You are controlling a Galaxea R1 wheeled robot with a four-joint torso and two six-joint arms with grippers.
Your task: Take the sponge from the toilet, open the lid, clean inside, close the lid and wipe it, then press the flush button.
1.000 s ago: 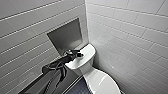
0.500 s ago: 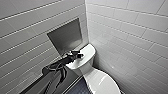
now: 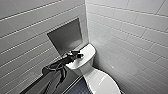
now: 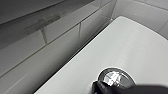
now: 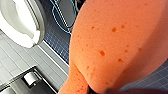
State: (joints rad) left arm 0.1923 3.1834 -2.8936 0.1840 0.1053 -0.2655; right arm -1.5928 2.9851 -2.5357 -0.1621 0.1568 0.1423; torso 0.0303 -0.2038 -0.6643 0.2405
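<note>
Near the robot, the right gripper (image 5: 98,90) squeezes the sponge (image 5: 117,42), up over the dark floor (image 5: 58,41) so it is out of the way. The lid (image 3: 101,81) is down. Farther off, the left gripper (image 3: 77,55) sits at the flush button (image 4: 115,77), ready to push it (open or closed, I cannot tell).

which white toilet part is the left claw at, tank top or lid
The flat tank top against the wall, not the oval lid in front: the left claw sits at its round chrome flush button.
</note>
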